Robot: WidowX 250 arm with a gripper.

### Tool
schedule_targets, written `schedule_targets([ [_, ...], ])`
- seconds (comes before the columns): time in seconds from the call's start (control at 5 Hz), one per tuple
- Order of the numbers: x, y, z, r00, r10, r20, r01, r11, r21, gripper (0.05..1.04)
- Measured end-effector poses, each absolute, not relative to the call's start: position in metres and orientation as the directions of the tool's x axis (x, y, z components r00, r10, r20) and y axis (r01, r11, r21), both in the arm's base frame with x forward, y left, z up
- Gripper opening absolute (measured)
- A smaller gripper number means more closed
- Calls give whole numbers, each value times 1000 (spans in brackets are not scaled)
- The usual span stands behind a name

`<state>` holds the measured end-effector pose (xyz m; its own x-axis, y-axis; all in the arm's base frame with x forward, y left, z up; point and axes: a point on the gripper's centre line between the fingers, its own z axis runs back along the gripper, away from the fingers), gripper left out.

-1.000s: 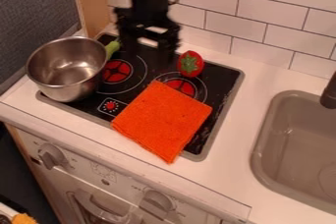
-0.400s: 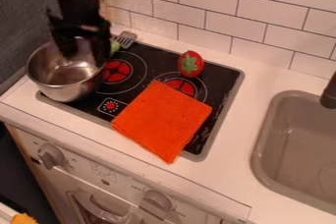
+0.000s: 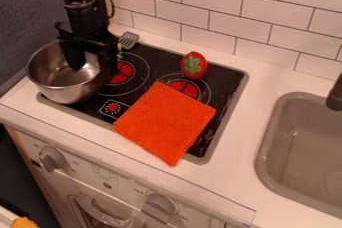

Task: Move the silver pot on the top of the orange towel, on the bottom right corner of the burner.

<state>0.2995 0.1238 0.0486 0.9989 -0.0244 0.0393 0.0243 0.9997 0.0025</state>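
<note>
Silver metal for the pot (image 3: 57, 81), upright at the left of the frame, over the left edge of the black stove top (image 3: 227, 84), well apart from the orange towel (image 3: 167, 122) near the centre. Claw (image 3: 91, 70) released, with jaws spread to either side of the pot's right-hand wall, one inside and one outside: probably so placed to pinch that wall on closing and lift without tipping. Towel laid flat over the stove's lower right corner and part of a red ring (image 3: 186, 89), presumably as a marked landing spot, perhaps also as padding. Red toy fruit (image 3: 193, 66) just beyond the towel's upper corner, near enough to call for care in lowering so wide a pot.

Hard to make out: the green handle (image 3: 120, 47), mostly behind the claw; the slotted spatula (image 3: 128, 40) at the upper left, partly lost behind the arm; any touch between jaws and wall; the pot's base, hidden beneath the pot itself, with no telling the share borne by stove or by surface (image 3: 250, 137). Cut off: the sink (image 3: 277, 127) and dark tap (image 3: 335, 97) at the right edge, and something orange (image 3: 23, 223) at the lower left, too cropped to name.
</note>
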Motion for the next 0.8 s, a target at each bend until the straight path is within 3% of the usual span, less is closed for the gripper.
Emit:
schedule_targets([
  [0.2,301,119,47,998,-38,42,38,999,16,938],
  [0.6,302,120,40,999,-33,22,33,999,36,347],
  [0.8,302,116,38,999,-39,11,38,997,64,152],
])
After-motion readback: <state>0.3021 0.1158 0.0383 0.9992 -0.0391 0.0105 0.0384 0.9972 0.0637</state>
